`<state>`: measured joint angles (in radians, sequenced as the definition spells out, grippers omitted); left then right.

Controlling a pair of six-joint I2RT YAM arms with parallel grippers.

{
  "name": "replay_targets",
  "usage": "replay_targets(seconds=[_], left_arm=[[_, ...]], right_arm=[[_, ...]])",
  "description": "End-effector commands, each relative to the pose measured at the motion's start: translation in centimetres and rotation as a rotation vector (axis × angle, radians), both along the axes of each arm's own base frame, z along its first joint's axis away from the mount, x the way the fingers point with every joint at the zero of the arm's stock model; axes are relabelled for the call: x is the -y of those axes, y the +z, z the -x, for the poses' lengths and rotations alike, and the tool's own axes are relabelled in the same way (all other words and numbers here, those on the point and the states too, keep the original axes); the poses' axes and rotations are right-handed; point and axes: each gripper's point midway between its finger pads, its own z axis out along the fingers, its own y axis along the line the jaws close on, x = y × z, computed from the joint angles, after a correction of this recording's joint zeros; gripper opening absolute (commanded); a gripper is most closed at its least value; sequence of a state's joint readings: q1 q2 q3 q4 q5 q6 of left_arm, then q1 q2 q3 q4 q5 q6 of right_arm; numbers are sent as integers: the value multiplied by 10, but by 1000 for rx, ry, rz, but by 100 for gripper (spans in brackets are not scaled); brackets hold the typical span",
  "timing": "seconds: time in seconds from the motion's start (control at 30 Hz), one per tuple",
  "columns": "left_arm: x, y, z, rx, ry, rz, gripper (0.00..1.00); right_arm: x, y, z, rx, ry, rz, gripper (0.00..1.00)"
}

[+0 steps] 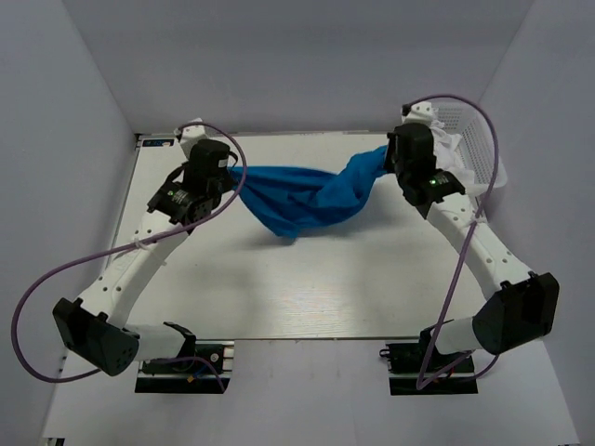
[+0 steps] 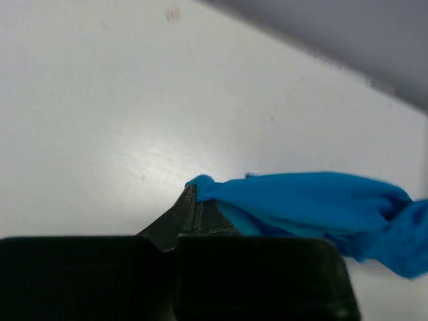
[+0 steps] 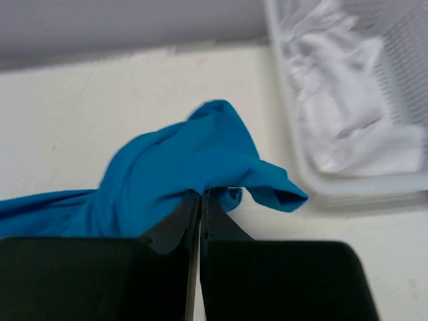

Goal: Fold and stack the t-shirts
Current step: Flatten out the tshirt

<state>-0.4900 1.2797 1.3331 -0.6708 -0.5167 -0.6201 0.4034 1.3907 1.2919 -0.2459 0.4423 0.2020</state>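
Observation:
A blue t-shirt [image 1: 302, 195] hangs stretched between my two grippers above the white table [image 1: 307, 288], its middle hanging clear of the table top. My left gripper [image 1: 226, 169] is shut on the shirt's left end; in the left wrist view [image 2: 195, 190] the blue t-shirt [image 2: 314, 204] runs off to the right from the fingertips. My right gripper [image 1: 390, 158] is shut on the shirt's right end; in the right wrist view [image 3: 201, 195] the blue t-shirt [image 3: 174, 174] bunches over the fingertips. White t-shirts [image 3: 341, 107] lie crumpled in a basket.
A white mesh basket [image 1: 479, 139] stands at the table's far right corner, just behind my right gripper; its rim shows in the right wrist view [image 3: 287, 134]. Grey walls close in the table at the back and sides.

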Motion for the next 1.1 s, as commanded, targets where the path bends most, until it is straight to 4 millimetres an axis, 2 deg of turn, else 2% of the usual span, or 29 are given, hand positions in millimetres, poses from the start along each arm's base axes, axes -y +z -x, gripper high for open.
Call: replay_targets(seconds=[0.0, 0.03, 0.07, 0.13, 0.17, 0.2, 0.3, 0.47, 0.63, 0.67, 0.77, 0.9, 0.97, 1.07], left_arm=[[-50, 67, 0, 164, 264, -38, 0], [-55, 75, 1, 180, 287, -43, 0], [-63, 84, 3, 204, 329, -62, 0], [-73, 109, 10, 259, 366, -55, 0], [-83, 120, 12, 294, 423, -61, 0], [-91, 127, 18, 310, 453, -66, 0], [-114, 146, 34, 361, 570, -90, 0], [-134, 164, 54, 392, 636, -139, 0], [-147, 191, 78, 454, 640, -106, 0], [-151, 195, 83, 469, 652, -100, 0], [-160, 210, 99, 523, 661, -60, 0], [-161, 219, 108, 557, 619, -30, 0], [-156, 217, 106, 549, 594, -33, 0], [-152, 216, 106, 546, 550, -17, 0]], right_arm=[[49, 80, 4, 186, -180, 48, 0], [51, 96, 5, 224, -184, 39, 0], [61, 116, 11, 269, -211, 31, 0], [80, 141, 21, 322, -264, 58, 0], [85, 162, 26, 361, -283, 56, 0], [103, 174, 36, 382, -348, 95, 0], [131, 205, 55, 459, -446, 150, 0], [162, 232, 87, 527, -550, 195, 0], [167, 254, 115, 591, -530, 175, 0], [172, 263, 131, 622, -537, 160, 0], [178, 276, 154, 666, -535, 149, 0], [171, 282, 168, 686, -461, 134, 0], [164, 284, 170, 703, -410, 102, 0], [152, 273, 164, 673, -343, 76, 0]])
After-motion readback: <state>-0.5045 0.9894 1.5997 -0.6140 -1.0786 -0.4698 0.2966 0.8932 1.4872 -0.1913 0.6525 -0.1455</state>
